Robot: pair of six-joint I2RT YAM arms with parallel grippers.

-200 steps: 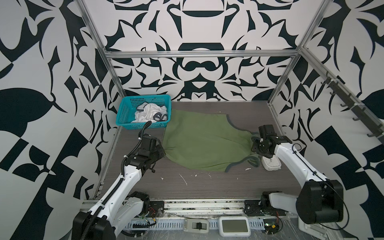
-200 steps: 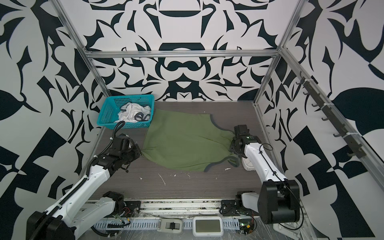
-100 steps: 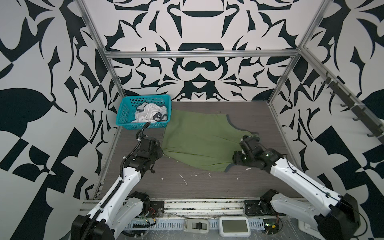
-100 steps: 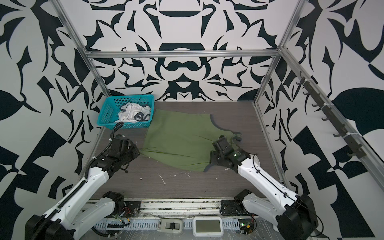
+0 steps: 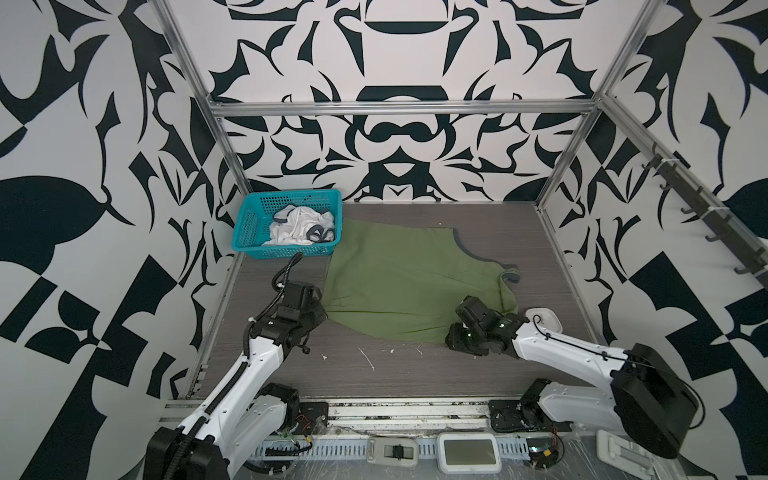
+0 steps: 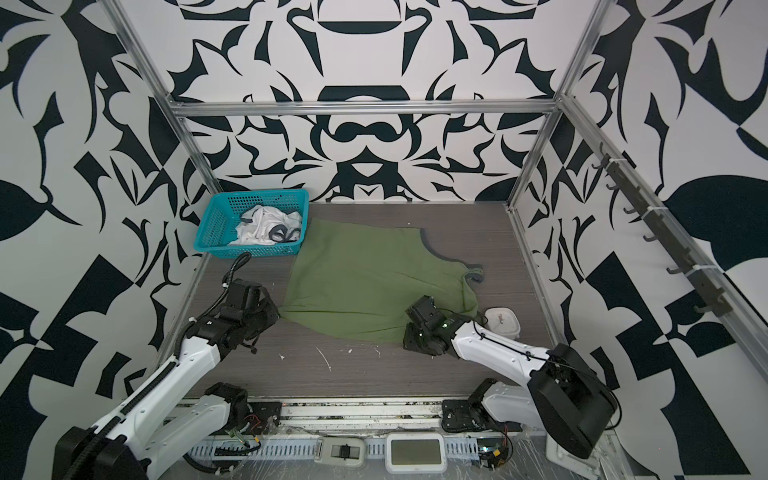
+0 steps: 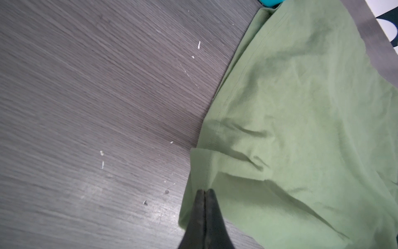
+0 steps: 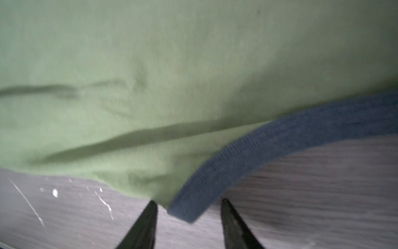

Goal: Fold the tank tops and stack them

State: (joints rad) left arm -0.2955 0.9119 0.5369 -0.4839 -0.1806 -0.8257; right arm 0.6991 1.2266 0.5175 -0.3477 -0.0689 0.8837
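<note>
On the grey table (image 5: 415,374), the olive green tank top (image 5: 399,282) lies spread flat, its near edge reaching both my tools. My left gripper (image 7: 204,191) is pinched tight on its hem corner. My right gripper (image 8: 188,201) has its fingers apart, straddling the end of the blue trim (image 8: 280,138) without gripping it.

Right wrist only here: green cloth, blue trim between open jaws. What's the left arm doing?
Observer: Left gripper is shut on a hem corner of the green tank top.
Operator: Second top?
Observer: White tank top lies crumpled in the teal basket, at the back left.
Operator: Anything by my forearm?
Observer: A small white container sits beside it.
</note>
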